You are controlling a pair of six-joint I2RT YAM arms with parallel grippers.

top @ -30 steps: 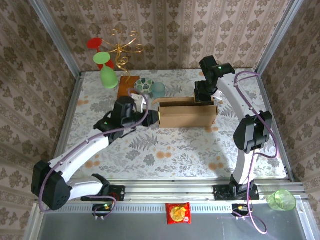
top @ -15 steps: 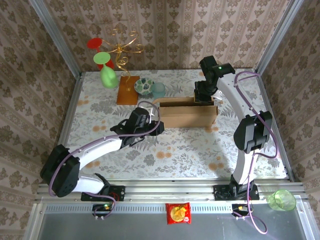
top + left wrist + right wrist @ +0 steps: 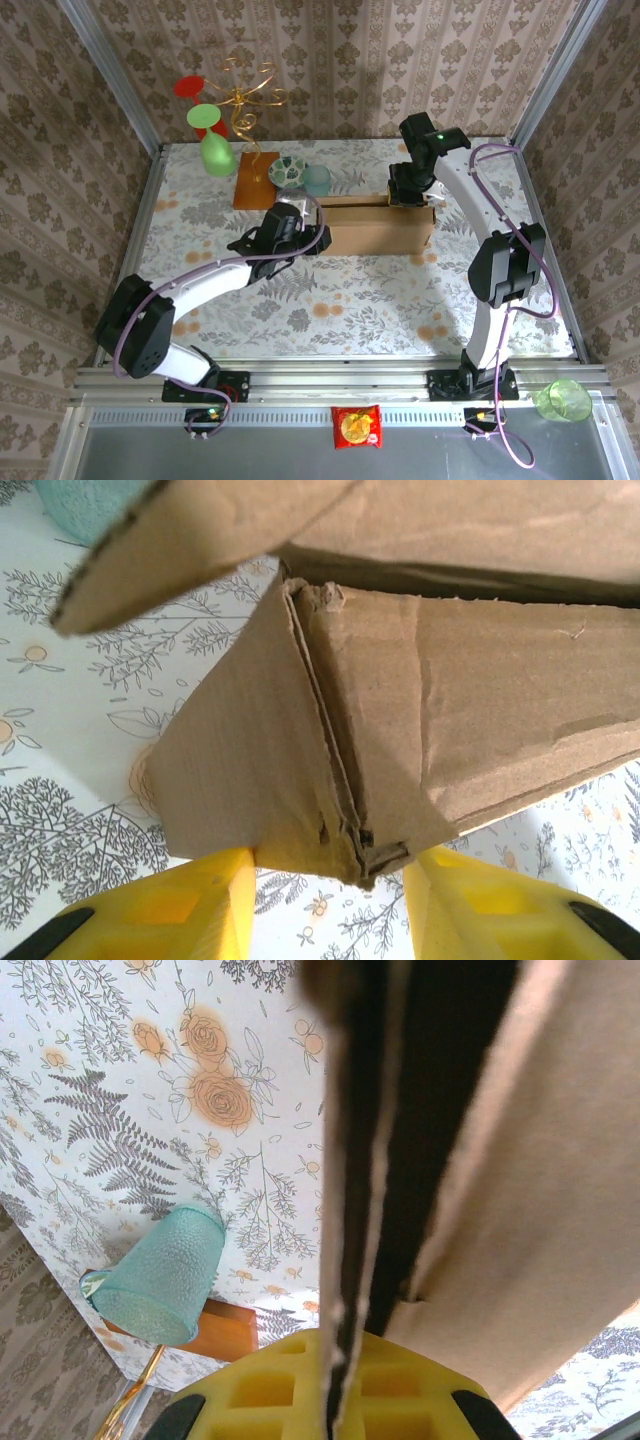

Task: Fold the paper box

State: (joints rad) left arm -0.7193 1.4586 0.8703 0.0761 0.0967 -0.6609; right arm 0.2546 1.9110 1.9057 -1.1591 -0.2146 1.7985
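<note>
Left claw (image 3: 312, 238) sits at the left end of the paper box (image 3: 380, 228) in the top view. The right claw (image 3: 405, 195) is on the box's far long wall, near the right end. The carton lies lengthwise in the far half of the table (image 3: 350, 300). A teal cup (image 3: 317, 178) and a wooden slab (image 3: 250, 178) stand just beyond its far left corner.

From the left wrist, the left claw (image 3: 330, 868) is released. Its yellow fingers (image 3: 200, 910) stand apart, with the creased corner of the box (image 3: 480, 700) between them and not clamped.

From the right wrist, the right claw (image 3: 340, 1365) is clenched on a thin cardboard wall of the box (image 3: 500, 1160), which runs straight into the jaws. The teal cup (image 3: 160, 1270) is near behind.

I judge that a push on the left end could slide the whole carton to the right or turn it around the right pinch, because only one thin wall is held. The end flap may also buckle away from its crease if the fingers meet it crooked. A swing to the far side could knock the cup.

One second ago the left claw was already at the box's left end, but higher. It has since come down, and its jaws have widened. The right claw and the carton have kept their place.
</note>
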